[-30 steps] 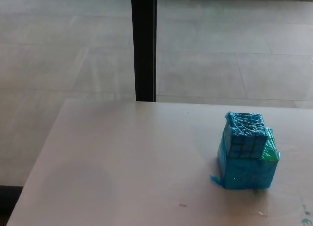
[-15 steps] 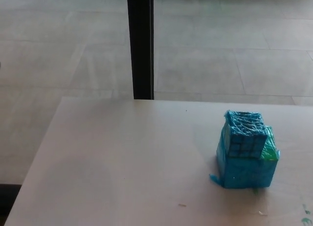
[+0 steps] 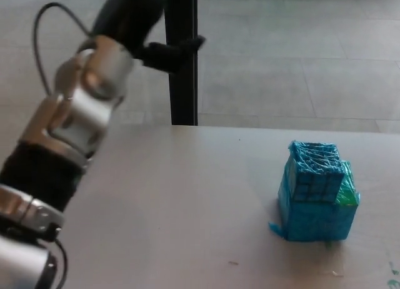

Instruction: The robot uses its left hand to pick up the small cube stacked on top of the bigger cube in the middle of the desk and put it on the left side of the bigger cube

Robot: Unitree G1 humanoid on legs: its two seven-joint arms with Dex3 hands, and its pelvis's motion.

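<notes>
Left arm enters from lower left of the frame, rising diagonally to upper left. Left hand (image 3: 139,17) at top, partly cut off by the frame edge; one finger (image 3: 172,53) points right. Grasp state unclear. Right hand out of frame.

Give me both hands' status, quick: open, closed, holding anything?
Left hand: raised at upper left, holding nothing; open or shut cannot be told.
Right hand: not in view.
Small cube sits on the bigger cube.

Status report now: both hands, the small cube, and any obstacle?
Left hand raised at upper left, empty, far from cubes. Right hand not in view. Small cube on bigger cube, untouched. Desk bare between.
</notes>
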